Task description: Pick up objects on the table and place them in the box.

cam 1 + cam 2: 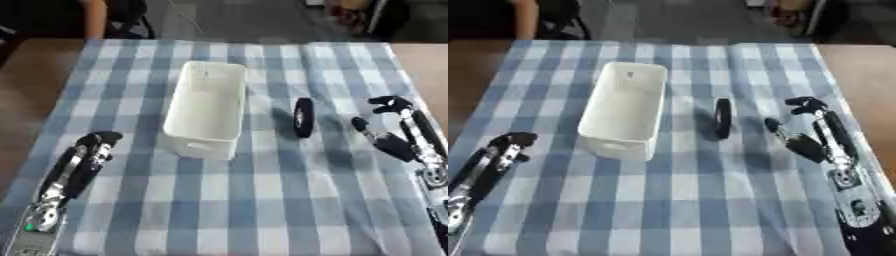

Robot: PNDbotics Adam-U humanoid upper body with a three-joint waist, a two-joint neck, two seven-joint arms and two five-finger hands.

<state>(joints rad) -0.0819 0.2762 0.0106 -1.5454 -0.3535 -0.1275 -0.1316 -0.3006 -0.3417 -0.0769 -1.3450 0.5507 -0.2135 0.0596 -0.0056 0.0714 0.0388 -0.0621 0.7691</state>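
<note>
A white rectangular box [208, 107] stands on the blue-and-white checked cloth, a little left of the middle; its inside looks bare. A slim black object [303, 117] stands on edge on the cloth just right of the box. My right hand [398, 134] lies right of that object, apart from it, fingers extended and thumb spread toward it, holding nothing. My left hand [87, 156] rests on the cloth at the lower left, well clear of the box, fingers bent.
The checked cloth [262, 200] covers most of the brown table [26, 90], which shows at both sides. A person's arm [94, 20] shows at the far left edge, off the cloth.
</note>
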